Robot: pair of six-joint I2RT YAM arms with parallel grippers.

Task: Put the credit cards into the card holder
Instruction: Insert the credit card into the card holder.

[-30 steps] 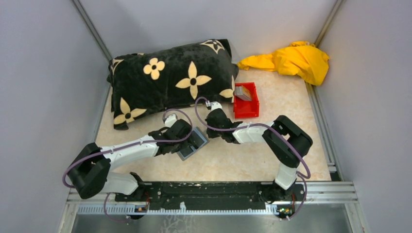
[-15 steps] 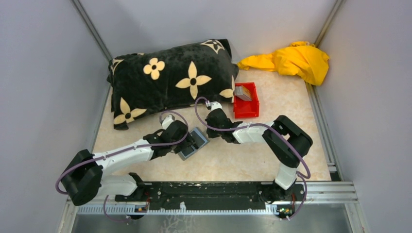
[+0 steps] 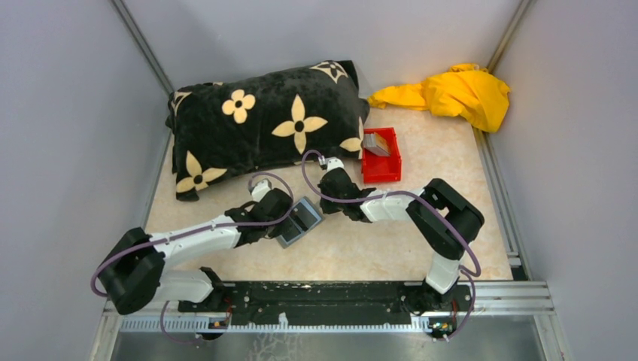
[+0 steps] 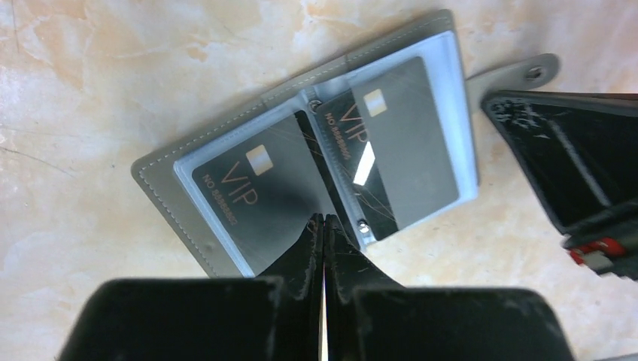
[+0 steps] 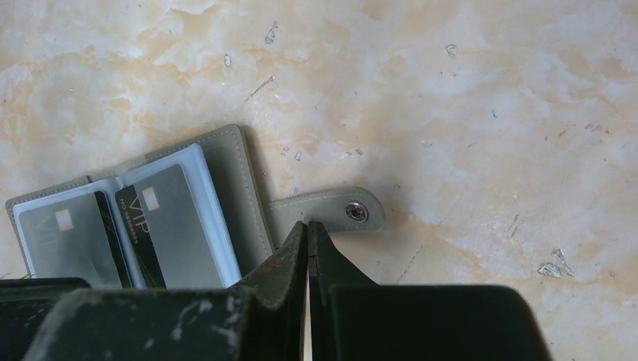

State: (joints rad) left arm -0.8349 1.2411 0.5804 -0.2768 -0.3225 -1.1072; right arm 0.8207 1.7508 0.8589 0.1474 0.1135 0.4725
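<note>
Though your left jaws and right jaws are pressed together, the open card holder (image 4: pixel 171 201) holding VIP cards (image 4: pixel 399 158) lies just ahead.

Black flowered pillow (image 3: pixel 267 124) lies at back left. Yellow cloth (image 3: pixel 451 94) is bunched in the back right corner. Red bin (image 3: pixel 382 171) sits just beside the pillow's right end.

"vip" on both credit cards (image 4: pixel 256 201)

Two credit cards (image 4: pixel 248 195) sit in the card holder (image 4: pixel 160 179).
</note>
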